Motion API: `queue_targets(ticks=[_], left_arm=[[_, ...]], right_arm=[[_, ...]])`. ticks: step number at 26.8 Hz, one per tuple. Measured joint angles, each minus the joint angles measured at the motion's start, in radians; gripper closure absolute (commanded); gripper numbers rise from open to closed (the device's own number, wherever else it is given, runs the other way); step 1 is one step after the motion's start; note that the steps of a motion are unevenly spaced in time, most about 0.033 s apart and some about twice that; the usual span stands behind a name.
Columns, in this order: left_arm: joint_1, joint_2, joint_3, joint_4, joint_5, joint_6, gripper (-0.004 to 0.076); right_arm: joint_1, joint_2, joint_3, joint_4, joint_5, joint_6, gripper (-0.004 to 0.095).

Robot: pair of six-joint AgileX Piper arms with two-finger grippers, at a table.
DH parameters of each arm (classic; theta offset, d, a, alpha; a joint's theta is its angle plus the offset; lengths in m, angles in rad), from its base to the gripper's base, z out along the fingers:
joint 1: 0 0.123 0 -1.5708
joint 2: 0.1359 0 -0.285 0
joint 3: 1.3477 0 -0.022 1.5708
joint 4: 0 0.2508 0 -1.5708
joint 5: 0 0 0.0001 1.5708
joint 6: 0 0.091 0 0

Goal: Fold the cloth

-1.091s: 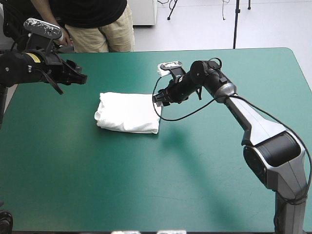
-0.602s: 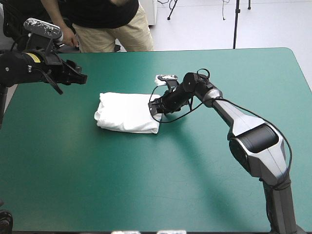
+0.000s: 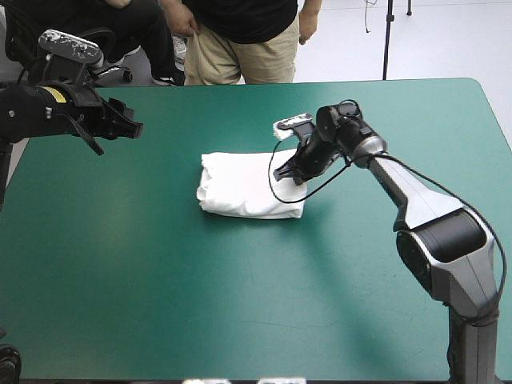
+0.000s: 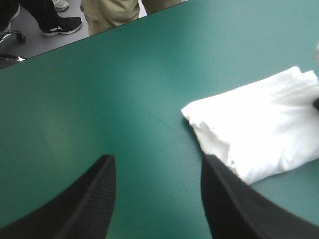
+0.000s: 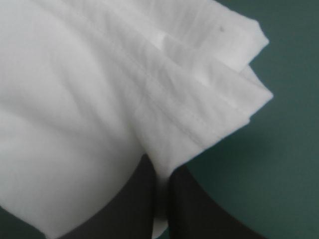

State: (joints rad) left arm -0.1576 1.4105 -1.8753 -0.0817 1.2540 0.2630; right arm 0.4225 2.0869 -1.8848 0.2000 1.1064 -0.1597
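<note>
The white T-shirt (image 3: 248,186) lies as a folded rectangular bundle on the teal-green cover, a little back of the table's middle. My right gripper (image 3: 294,174) is at the bundle's right edge, shut on the T-shirt. In the right wrist view the layered hems (image 5: 99,89) fill the scene and a fold of cloth is pinched between the two black fingers of this gripper (image 5: 162,164). My left gripper (image 3: 132,128) hovers open over the table's back left, well away from the bundle. In the left wrist view the T-shirt (image 4: 259,134) lies ahead of this gripper (image 4: 157,162) and off to one side.
Bare teal-green cover (image 3: 240,304) surrounds the bundle, widest toward the near edge and the left side. The table's far edge (image 3: 400,81) runs close behind the right arm.
The right gripper reached the bundle's right edge, took hold of it and dragged the bundle to the right. The left arm has stayed where it was.
</note>
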Motion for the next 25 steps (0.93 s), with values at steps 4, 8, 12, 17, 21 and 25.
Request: queue_targets(ticks=[4,8,12,17,21,25], left_arm=[[0.0,0.0,0.0,-0.001,0.0,0.0,0.034],[0.0,0.0,0.0,-0.002,0.0,0.0,0.034],[0.0,0.0,0.0,-0.003,0.0,0.0,0.034],[0.0,0.0,0.0,-0.003,0.0,0.001,0.034],[0.0,0.0,0.0,-0.003,0.0,0.004,0.034],[0.0,0.0,0.0,0.001,0.0,0.004,0.034]], right_arm=[[-0.152,-0.078,0.011,-0.118,0.108,0.011,0.0908],[-0.312,-0.183,0.114,-0.182,0.115,0.023,0.0908],[-0.476,-0.276,0.273,-0.228,0.112,0.03,0.0908],[-0.678,-0.372,0.454,-0.252,0.032,0.037,0.0908],[-0.803,-0.424,0.533,-0.257,-0.017,0.05,0.0894],[-0.845,-0.432,0.543,-0.25,-0.029,0.061,0.0796]])
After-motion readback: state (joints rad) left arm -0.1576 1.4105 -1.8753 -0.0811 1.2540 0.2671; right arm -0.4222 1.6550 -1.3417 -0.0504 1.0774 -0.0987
